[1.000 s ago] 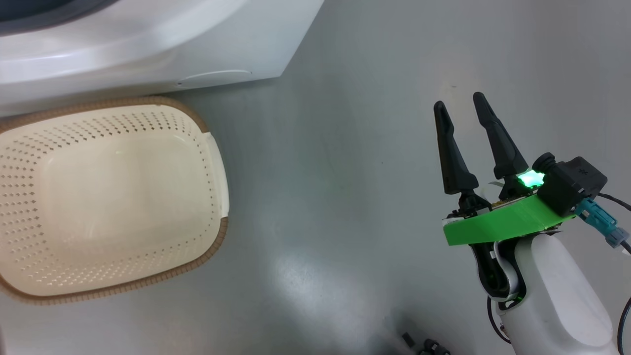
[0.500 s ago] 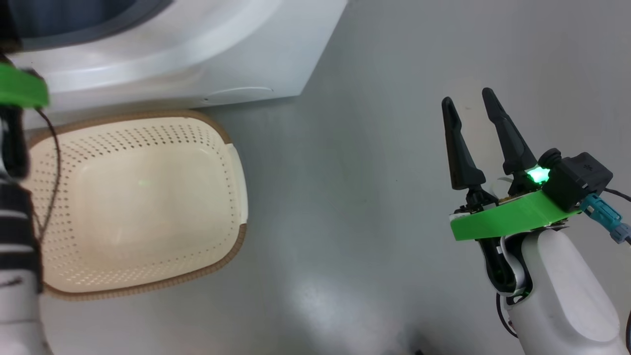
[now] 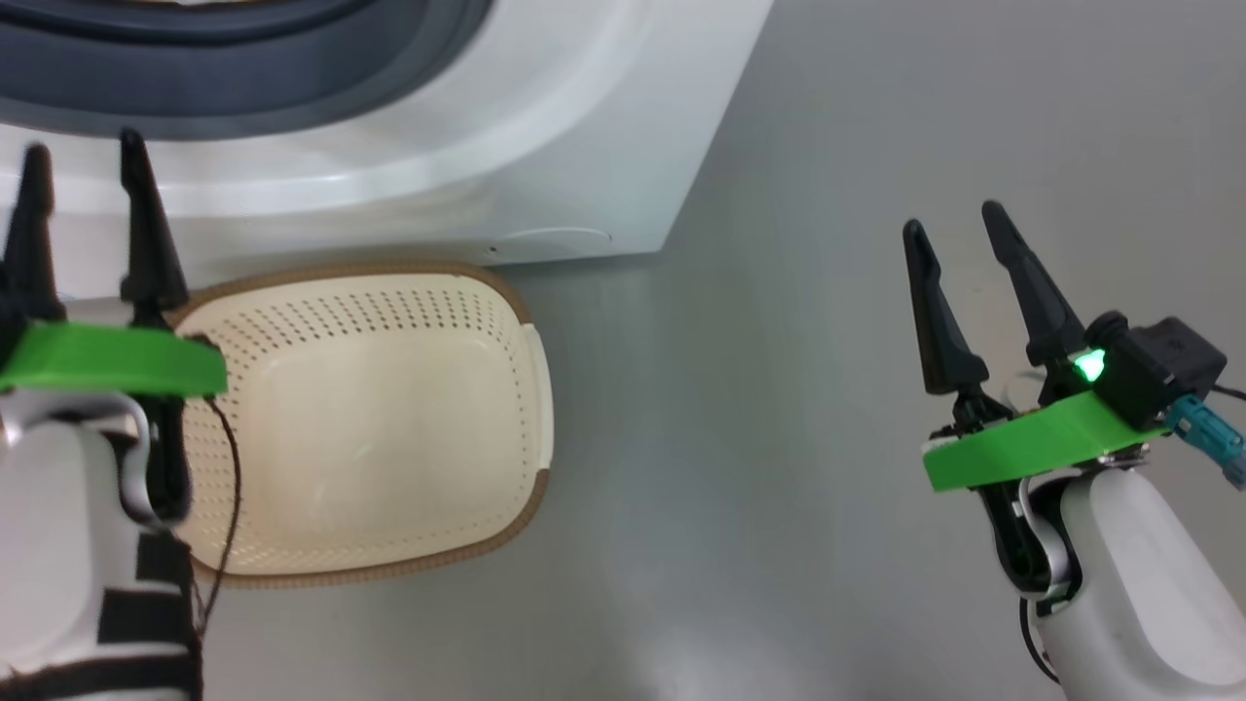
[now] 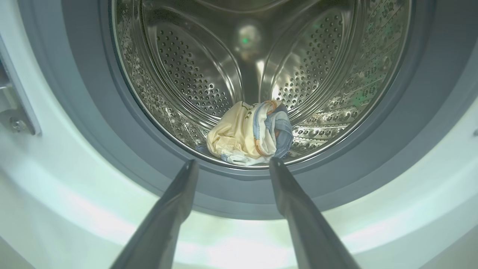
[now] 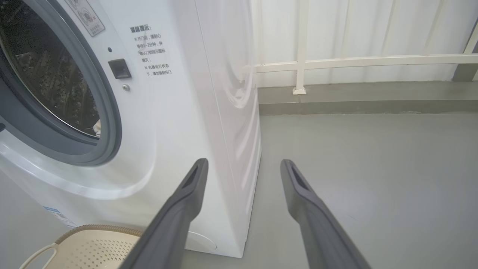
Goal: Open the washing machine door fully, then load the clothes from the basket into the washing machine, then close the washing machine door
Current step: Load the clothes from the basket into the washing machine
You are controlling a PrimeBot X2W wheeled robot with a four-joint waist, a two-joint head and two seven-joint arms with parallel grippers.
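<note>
Cream basket [image 3: 389, 409], brown rim; white washing machine [image 5: 179, 123].

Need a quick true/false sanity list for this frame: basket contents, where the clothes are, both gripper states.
1. The basket has clothes in it. False: it is empty; the clothes lie bunched in the drum.
2. The left gripper is open and holds nothing, pointing at the drum. True.
3. The right gripper is shut on a garment. False: it is open and empty, above the floor to the right of the machine.
4. The basket sits on the floor in front of the washing machine. True.
</note>
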